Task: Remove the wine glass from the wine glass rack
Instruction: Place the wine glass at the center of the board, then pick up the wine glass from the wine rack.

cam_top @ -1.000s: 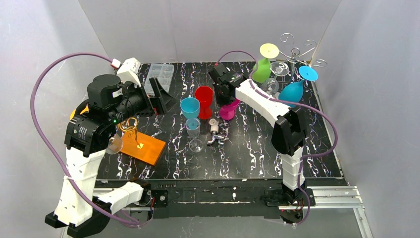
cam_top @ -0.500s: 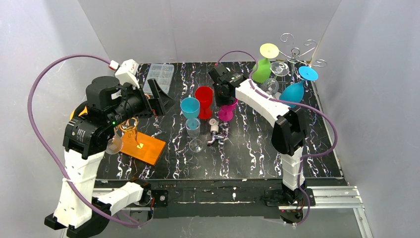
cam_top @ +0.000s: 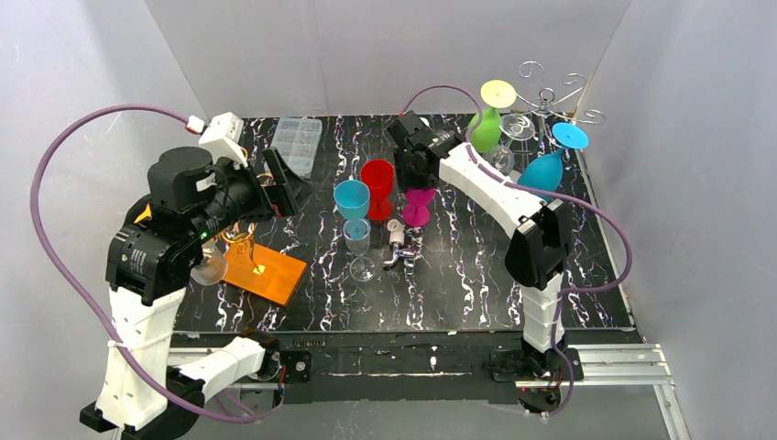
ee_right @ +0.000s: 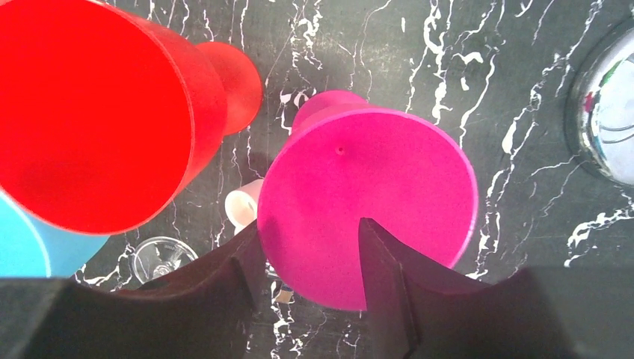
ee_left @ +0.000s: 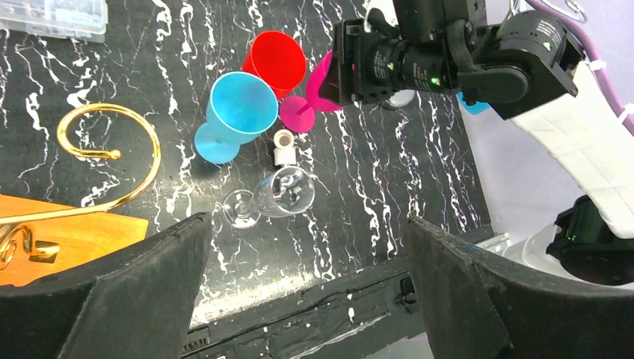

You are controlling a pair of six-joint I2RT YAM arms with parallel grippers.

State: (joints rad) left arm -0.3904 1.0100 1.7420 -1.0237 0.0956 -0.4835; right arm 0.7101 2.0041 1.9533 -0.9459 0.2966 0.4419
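**Change of state.** The jaws of the right gripper (ee_right: 308, 233) have spread from nearly closed to about half open. They straddle the near rim of the magenta wine glass (cam_top: 417, 205) without visibly clamping it. A second ago that glass leaned under the gripper. It now stands upright on the table (cam_top: 476, 275), just beside the red glass (cam_top: 377, 179) and well apart from the wire rack (cam_top: 547, 94).

**Meaning for the task.** The glass is off the rack and set down, and the release appears almost complete. The green glass (cam_top: 486, 131) and the blue hanging glass (cam_top: 541, 170) remain inverted on the rack.

**Left gripper.** The left gripper (ee_left: 306, 295) is fully open and empty. It has drawn back toward the left.

**Materials and shapes.**
- Magenta glass: opaque with a matte, plastic-looking finish, a round bowl, a thin stem and a disc foot.
- Rack: thin bright wire ending in spiral hooks.
- Table: black and smooth, with white marble-like veining.
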